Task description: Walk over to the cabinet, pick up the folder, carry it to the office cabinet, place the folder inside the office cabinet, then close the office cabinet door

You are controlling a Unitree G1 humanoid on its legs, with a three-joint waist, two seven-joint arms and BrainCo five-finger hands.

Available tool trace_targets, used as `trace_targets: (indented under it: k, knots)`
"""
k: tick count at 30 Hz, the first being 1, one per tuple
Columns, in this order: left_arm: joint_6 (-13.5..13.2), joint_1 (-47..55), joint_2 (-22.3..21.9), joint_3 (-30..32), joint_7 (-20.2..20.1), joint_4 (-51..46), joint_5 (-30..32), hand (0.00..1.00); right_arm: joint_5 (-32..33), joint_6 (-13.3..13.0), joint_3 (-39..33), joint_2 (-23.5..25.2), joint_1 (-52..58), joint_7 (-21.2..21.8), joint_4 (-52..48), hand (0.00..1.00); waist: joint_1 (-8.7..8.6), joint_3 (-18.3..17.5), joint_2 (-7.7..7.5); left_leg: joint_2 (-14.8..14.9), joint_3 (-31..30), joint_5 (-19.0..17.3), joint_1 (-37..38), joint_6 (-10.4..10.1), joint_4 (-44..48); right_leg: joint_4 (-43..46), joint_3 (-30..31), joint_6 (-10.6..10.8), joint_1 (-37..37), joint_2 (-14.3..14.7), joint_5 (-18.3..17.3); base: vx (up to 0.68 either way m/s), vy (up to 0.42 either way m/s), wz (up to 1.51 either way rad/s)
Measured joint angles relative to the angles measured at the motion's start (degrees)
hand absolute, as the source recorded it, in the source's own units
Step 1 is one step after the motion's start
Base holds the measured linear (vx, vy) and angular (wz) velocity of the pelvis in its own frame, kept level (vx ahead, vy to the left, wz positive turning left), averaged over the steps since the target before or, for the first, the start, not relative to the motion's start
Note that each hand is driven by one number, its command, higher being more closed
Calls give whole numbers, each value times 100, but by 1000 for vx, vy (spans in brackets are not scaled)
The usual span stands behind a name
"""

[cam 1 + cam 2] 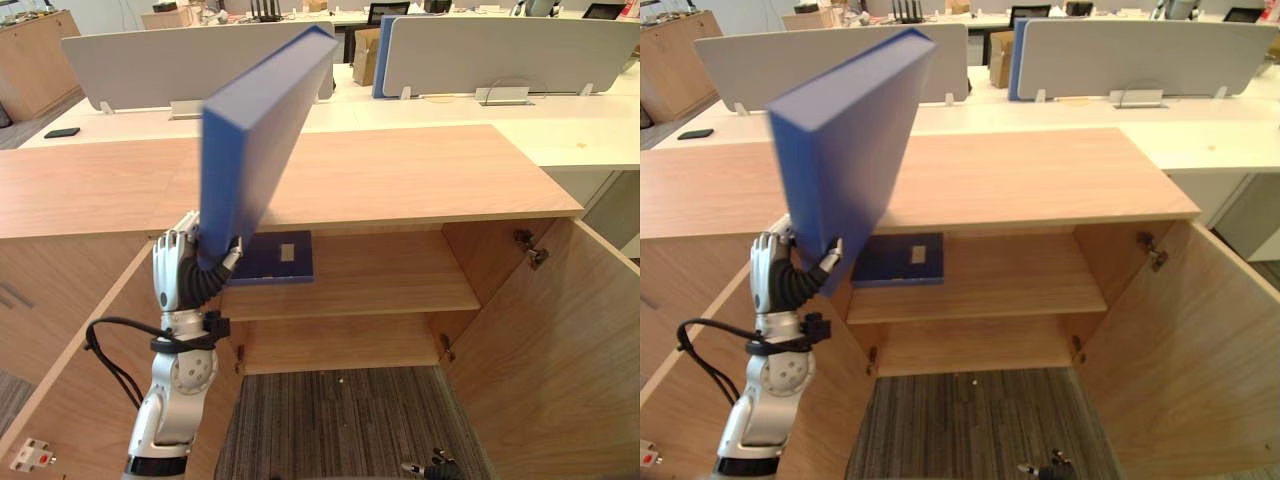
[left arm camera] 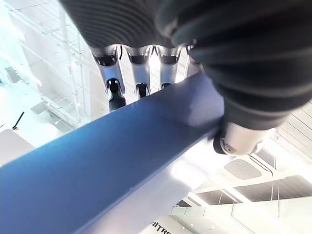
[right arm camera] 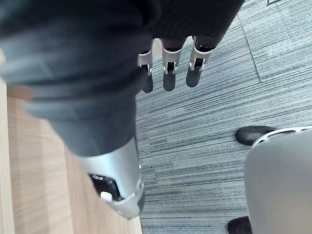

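Left wrist view first: what did your left hand (image 2: 146, 29) have in it?

— You had the blue folder (image 2: 97, 170) gripped there. Your fingers (image 2: 113, 92) were curled over one face and your thumb pressed on the other.

And where was that folder against the office cabinet (image 1: 400, 170)?

— You held it raised above the cabinet's left front corner. It was tilted, its upper end leaning back over the cabinet top. Your left hand gripped its lower end just in front of the top's front edge, above the open left door (image 1: 90, 380).

Was the cabinet open?

— Both doors stood wide open, and the right door (image 1: 560, 340) was swung out toward you. A flat blue item (image 1: 275, 258) with a pale label lay on the upper shelf (image 1: 400, 280), at the cabinet's left side.

What about your right hand?

— Your right hand (image 3: 168, 68) hung low in front of the cabinet, above the grey carpet (image 3: 209, 122). Its fingers were straight and relaxed, with nothing in them.

Anything behind the cabinet?

— White desks with grey divider screens (image 1: 180, 65) stood behind it. A black phone (image 1: 62, 132) lay on the desk behind the cabinet's left end.
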Motion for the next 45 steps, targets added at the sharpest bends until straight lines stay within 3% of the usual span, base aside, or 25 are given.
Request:
trace_targets:
  k: [6, 9, 12, 15, 16, 19, 23, 26, 29, 39, 42, 45]
  knots:
    - [-4, 330, -233, -103, 221, -312, -166, 100, 4, -36, 56, -7, -13, -101, 117, 0, -3, -18, -16, 15, 8, 51, -75, 10, 2, 85, 45, 4, -109, -26, 3, -48, 18, 0]
    - [-62, 494, -299, -442, 239, -732, -595, 100, 130, -129, 334, -67, -54, -167, 101, 0, 4, -32, -22, 54, 3, 108, -214, 8, 4, 176, 48, 5, -290, -5, 5, -54, -4, 1]
    - [-341, 535, -395, -818, -35, -1070, -1913, 100, 736, -153, 548, -13, -5, -239, -481, 0, -24, -29, 2, 68, -7, 146, -215, 7, 5, 221, 48, 6, -313, 36, 8, -52, -11, 0]
    - [-746, 552, -514, -871, -833, -1494, -4193, 100, 1539, -330, 554, 254, 139, -250, -2140, 0, -119, -34, 42, 110, -8, 190, -236, 3, 5, 300, 67, -4, -385, 52, 14, -76, -17, -2]
    - [-779, 554, -512, -868, -970, -1544, -4538, 100, 1649, -376, 551, 286, 171, -254, -2513, 0, -119, -39, 52, 116, -8, 200, -253, 2, 5, 311, 69, -11, -406, 58, 19, -77, 3, 0]
    - [-823, 634, -541, -776, -1758, -1686, -6336, 100, 2284, -827, 478, 432, 233, -302, -4366, 0, -131, -38, 67, 139, -20, 235, -301, 12, 6, 320, 68, -32, -454, 81, 56, -75, 5, 1]
    - [-811, 818, -647, -581, -2220, -1725, -7415, 100, 2475, -1284, 216, 632, 193, -467, -6156, 0, -126, -26, 55, 133, -21, 241, -301, 19, 7, 276, 73, -21, -452, 102, 83, -39, 7, 0]
    - [-789, 847, -733, -448, -2362, -1762, -7720, 100, 2474, -1555, 100, 670, 19, -554, -6960, 0, -133, -9, 44, 131, -14, 241, -301, 20, 11, 259, 82, -8, -450, 102, 102, 0, 0, 0]
    - [-767, 844, -788, -375, -2422, -1770, -7734, 100, 2475, -1622, 28, 669, -238, -593, -7360, 0, -131, 3, 57, 130, -14, 242, -301, 20, 32, 236, 82, 2, -428, 107, 129, 0, 0, 0]
    - [-689, 840, -842, -158, -2626, -1770, -7508, 100, 2502, -1641, -128, 467, -1009, -574, -7775, 0, -127, 51, 86, 124, -54, 248, -294, 27, 31, 252, 54, 3, -406, 104, 129, -5, 1, 1]
    - [-687, 841, -841, -85, -2685, -1769, -7396, 100, 2880, -1640, -209, 288, -1198, -379, -7775, 0, -121, 111, 124, 110, -83, 265, -293, 41, 28, 271, 30, 5, -402, 92, 128, -38, 8, 4]
    - [-685, 841, -841, -45, -2759, -1768, -7255, 100, 3538, -1621, -96, 126, -1317, 109, -7775, 0, -118, 115, 127, 111, -89, 269, -292, 40, 9, 276, 26, 5, -402, 93, 127, -12, 2, 1]
